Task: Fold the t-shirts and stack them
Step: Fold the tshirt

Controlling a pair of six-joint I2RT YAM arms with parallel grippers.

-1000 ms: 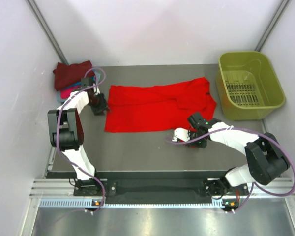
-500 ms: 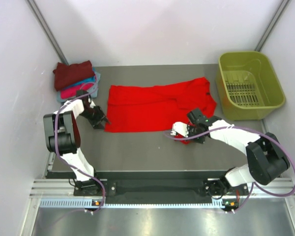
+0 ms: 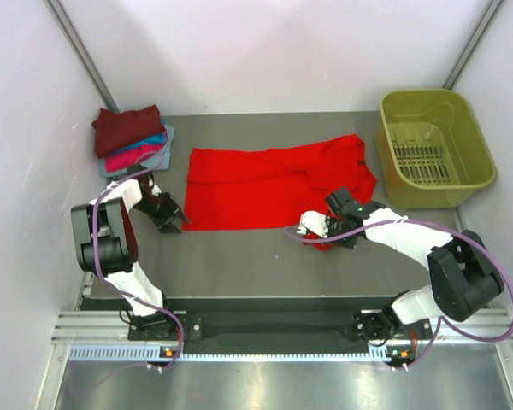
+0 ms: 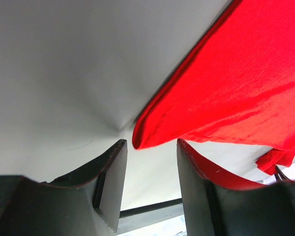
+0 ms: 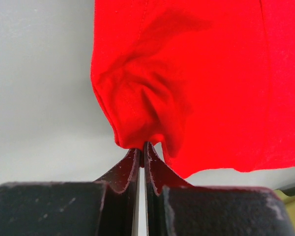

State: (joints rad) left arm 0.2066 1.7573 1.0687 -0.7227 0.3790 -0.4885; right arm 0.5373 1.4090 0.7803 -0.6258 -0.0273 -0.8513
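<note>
Our right gripper [image 5: 141,153] pinches the shirt [image 5: 201,73] at its near hem; our left gripper [image 4: 150,143] stands half-open, the shirt's corner between its tips.

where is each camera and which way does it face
Top external: above and behind the bases, looking down on the table; left arm and right arm show.
Left wrist: low, facing the near left corner of the red t-shirt; open jaws below.
Right wrist: low, facing its near right edge; jaws shut on it.
All share that shirt.
</note>
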